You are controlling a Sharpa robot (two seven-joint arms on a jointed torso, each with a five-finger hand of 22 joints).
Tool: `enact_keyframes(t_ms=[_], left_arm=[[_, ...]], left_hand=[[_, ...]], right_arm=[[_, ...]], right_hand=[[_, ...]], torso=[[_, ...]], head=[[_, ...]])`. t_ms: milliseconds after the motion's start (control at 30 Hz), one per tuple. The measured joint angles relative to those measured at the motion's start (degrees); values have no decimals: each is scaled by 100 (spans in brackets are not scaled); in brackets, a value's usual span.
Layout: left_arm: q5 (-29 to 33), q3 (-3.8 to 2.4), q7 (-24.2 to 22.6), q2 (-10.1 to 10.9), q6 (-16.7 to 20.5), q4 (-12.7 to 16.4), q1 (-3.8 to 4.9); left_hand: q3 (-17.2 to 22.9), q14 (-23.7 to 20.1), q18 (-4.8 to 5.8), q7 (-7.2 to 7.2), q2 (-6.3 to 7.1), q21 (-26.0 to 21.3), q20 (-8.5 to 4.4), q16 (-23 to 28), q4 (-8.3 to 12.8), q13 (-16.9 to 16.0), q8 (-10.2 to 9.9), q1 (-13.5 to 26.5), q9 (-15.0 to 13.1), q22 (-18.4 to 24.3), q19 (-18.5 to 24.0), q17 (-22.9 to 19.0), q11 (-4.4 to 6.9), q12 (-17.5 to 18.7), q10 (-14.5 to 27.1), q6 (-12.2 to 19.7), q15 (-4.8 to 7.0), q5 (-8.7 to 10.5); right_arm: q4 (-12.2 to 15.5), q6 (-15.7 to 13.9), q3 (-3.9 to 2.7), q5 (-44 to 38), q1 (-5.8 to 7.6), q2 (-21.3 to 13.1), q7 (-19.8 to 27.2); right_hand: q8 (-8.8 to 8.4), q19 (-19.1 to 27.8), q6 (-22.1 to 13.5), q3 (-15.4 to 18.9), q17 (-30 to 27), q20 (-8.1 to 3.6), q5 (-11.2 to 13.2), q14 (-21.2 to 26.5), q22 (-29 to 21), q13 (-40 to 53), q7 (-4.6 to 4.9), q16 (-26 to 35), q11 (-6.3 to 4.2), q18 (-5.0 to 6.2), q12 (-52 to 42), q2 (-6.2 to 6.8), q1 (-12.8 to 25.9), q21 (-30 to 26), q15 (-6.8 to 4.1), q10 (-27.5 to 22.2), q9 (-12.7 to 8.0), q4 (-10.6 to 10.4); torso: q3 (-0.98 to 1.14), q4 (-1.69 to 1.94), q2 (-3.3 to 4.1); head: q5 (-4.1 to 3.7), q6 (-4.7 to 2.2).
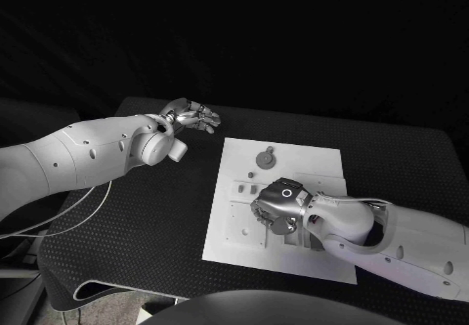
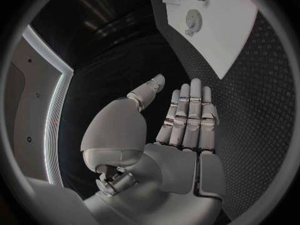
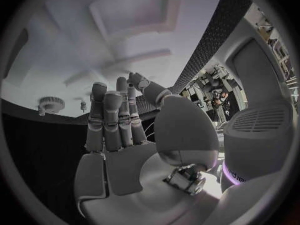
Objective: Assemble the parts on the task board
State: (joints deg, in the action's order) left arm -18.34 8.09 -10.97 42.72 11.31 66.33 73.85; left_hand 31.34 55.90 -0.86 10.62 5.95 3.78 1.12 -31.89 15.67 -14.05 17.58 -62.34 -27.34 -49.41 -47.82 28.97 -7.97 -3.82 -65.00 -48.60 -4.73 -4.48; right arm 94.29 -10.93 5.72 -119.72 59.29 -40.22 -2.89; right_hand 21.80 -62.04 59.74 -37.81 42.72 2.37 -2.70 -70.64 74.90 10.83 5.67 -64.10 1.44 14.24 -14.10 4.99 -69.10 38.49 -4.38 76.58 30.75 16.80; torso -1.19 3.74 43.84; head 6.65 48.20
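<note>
Right hand (image 1: 278, 203) is hovering empty, fingers curled, over the white task board (image 1: 293, 162), while the left hand (image 1: 194, 116) idles open; the small gear (image 1: 266, 159), likely light and stiff, invites a rim pinch.

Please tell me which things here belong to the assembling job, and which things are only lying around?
For the job:
task board
gear part lying on the board
right robot hand, over the board's middle
left robot hand, held over the table, away from the board

Only lying around:
black table
white cable at the table's left edge
</note>
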Motion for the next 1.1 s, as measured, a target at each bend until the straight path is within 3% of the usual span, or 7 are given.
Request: enact_keyframes(t_ms=[1100], left_arm=[[0, 0, 15, 3, -13, 4, 0]], left_hand=[[0, 0, 0, 20, 0, 0, 0, 22, 0, 9, 0, 0, 5, 17, 0, 23, -21, 0, 21, 20, 0, 0]], right_arm=[[-43, 243, -7, -88, 50, 91, -19]], right_hand=[[4, 1, 16, 4, 14, 1, 9, -17, 3, 3, -22, 0, 0, -9, -10, 31, 31, 22, -17, -3, 2, 3]], torso=[[2, -1, 0]], head=[[9, 20]])
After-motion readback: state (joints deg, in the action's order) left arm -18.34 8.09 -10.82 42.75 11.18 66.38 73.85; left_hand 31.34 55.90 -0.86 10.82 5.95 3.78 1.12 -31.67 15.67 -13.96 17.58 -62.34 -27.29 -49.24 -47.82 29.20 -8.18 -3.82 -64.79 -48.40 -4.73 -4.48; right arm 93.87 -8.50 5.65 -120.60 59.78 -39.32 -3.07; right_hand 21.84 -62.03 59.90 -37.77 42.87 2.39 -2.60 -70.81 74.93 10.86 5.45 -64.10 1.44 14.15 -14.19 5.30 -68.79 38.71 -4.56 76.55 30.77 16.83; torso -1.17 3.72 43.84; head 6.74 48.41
